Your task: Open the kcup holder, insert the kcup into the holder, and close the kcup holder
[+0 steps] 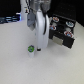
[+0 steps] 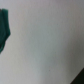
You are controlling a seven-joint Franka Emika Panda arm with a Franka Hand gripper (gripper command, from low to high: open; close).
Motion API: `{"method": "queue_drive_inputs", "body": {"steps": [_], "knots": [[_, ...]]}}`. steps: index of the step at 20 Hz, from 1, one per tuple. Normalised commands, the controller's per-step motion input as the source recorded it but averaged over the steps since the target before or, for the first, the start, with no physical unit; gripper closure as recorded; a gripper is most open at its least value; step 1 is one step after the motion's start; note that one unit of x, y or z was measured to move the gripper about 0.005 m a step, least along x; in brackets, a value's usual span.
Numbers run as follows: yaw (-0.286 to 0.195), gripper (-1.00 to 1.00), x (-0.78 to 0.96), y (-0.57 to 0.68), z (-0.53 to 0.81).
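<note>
We see the white arm (image 1: 41, 25) reaching down over the pale tabletop (image 1: 15, 60), its claw (image 1: 39, 48) low near the surface. Whether the claw is released or clenched we cannot tell; it is too blurred. The kcup (image 1: 31, 49), green on top, stands on the tabletop just beside the claw, toward the exterior view's left. The black kcup holder (image 1: 63, 34) sits toward the exterior view's right, apart from the kcup. In the wrist view we make out only pale tabletop (image 2: 47, 42) and two dark blurred shapes, one at the left edge and one in the bottom-right corner.
</note>
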Motion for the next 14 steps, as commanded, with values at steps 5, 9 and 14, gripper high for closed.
{"method": "queue_drive_inputs", "body": {"steps": [5,9,14], "knots": [[-0.311,-1.00,-0.17,-0.41,-0.37],[-0.294,-1.00,-0.09,-0.34,-0.37],[-0.187,-1.00,0.02,-0.12,-0.24]]}}
